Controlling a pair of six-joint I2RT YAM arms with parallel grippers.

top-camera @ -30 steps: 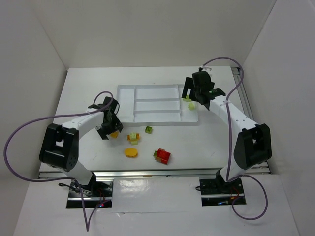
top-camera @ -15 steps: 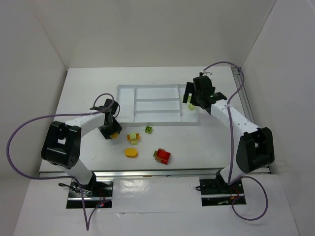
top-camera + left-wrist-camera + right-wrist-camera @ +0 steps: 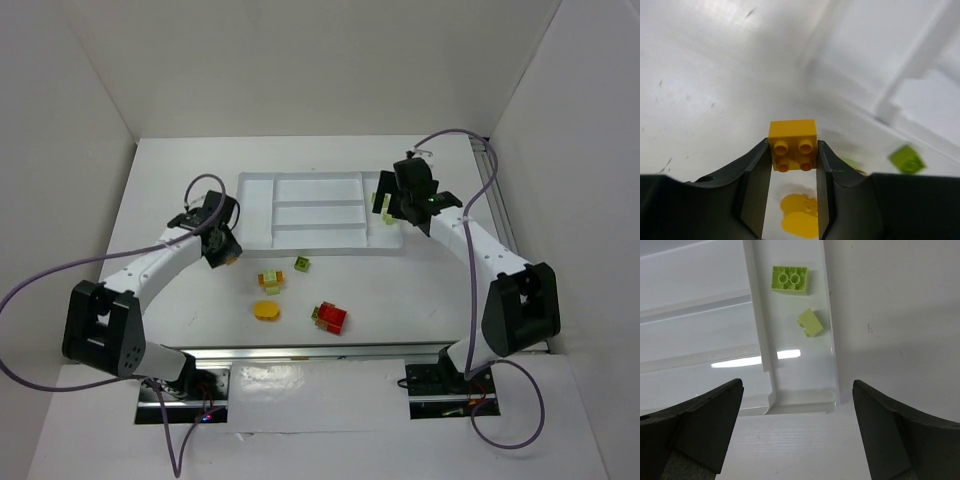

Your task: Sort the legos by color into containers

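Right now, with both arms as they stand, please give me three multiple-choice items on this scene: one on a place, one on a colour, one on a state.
1. Where do the lime green bricks in the right wrist view lie?
A) in an end section of the tray
B) in a long middle slot
C) on the table beside the tray

2. What colour is the held brick in the left end effector?
A) red
B) yellow-orange
C) lime green

3. How does the right end effector stand?
A) shut on a brick
B) open and empty
C) shut and empty

Answers:
1 A: both lie inside the walls of that end section.
2 B: the left wrist view shows it yellow-orange.
3 B: its jaws stand wide apart above the tray, with nothing between them.
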